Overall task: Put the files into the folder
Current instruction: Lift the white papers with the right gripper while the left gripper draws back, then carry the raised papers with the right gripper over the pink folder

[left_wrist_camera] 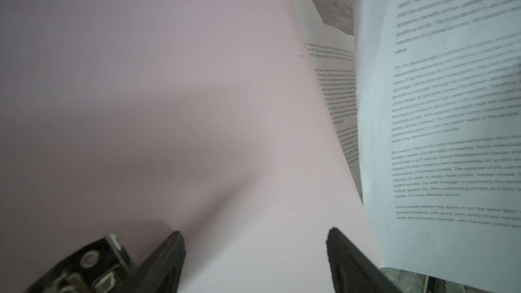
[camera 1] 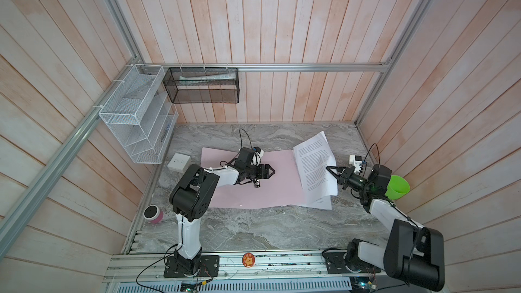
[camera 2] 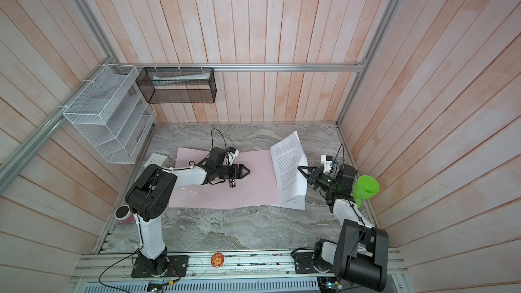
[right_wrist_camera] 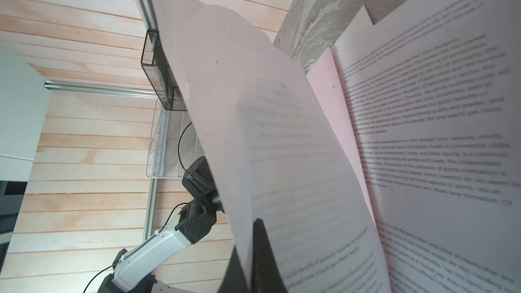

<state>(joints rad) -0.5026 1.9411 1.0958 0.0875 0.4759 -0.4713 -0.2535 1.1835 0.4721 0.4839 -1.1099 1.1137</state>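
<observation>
Both top views look steeply down from overhead, sharing the whole grey marbled tabletop (camera 1: 253, 229). The left wrist camera sits close behind the left gripper (left_wrist_camera: 255, 232), facing across the flat pale pink folder (left_wrist_camera: 141, 80) toward printed white paper sheets (left_wrist_camera: 451, 136) beyond its fingertips (left_wrist_camera: 169, 255). The right wrist camera looks along the right gripper (right_wrist_camera: 253, 229), hard against one lifted sheet.

Robot lab cell, office-styled.
Aluminium frame (camera 1: 310, 67), plank walls (camera 1: 282, 23); rack (camera 1: 132, 116) and basket (camera 1: 203, 85) beyond the right claw.

Wht/blk arms (camera 1: 225, 177), bulky blk joints (camera 1: 191, 195)
</observation>
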